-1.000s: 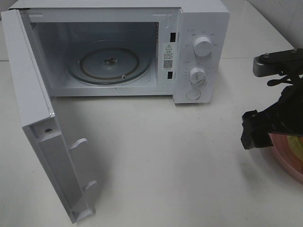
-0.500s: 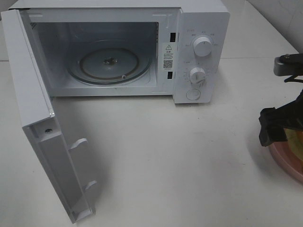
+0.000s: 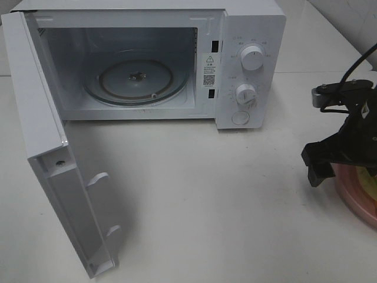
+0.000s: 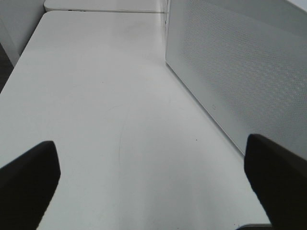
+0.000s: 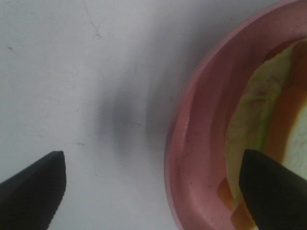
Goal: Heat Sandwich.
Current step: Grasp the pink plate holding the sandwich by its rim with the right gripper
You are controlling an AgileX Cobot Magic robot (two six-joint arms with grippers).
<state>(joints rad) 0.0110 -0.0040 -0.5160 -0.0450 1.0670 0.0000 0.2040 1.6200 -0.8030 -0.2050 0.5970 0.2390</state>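
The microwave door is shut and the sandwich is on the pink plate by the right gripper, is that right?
No: the microwave door stands open, as the exterior high view shows. The sandwich is on the pink plate by the right gripper.

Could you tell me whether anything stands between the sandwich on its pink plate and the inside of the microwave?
Nothing visible does. The door is swung wide open, the table between the pink plate holding the sandwich and the microwave shows no objects, and the glass turntable is bare.
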